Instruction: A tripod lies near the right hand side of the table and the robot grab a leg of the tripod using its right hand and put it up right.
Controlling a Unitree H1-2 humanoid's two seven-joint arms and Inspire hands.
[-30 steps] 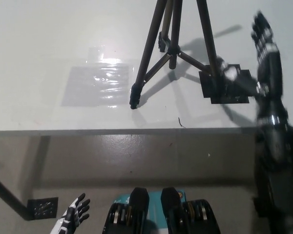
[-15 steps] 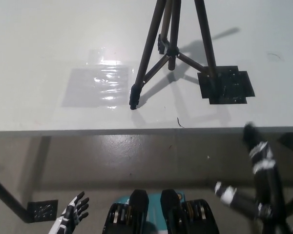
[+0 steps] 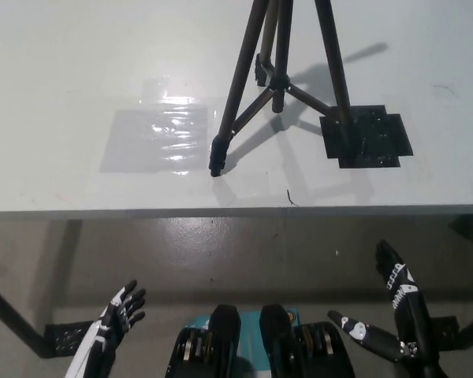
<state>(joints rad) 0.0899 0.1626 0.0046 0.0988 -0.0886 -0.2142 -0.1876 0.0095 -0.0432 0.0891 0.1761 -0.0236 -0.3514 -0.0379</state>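
On white table (image 3: 79, 63): tripod (image 3: 280, 75) upright | right hand (image 3: 394, 311) released, low | left hand (image 3: 114, 323) released, fingers spread

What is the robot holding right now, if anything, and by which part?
Nothing. The right hand and left hand are both open below the table edge, and the tripod stands upright on its own.

Dark grey tripod (image 3: 280, 75), pale grey-white table (image 3: 63, 71), black square patch (image 3: 366, 140), glossy clear film (image 3: 154, 138)

Tripod (image 3: 280, 79) upright on table (image 3: 79, 63), one foot on square patch (image 3: 368, 140) at right.
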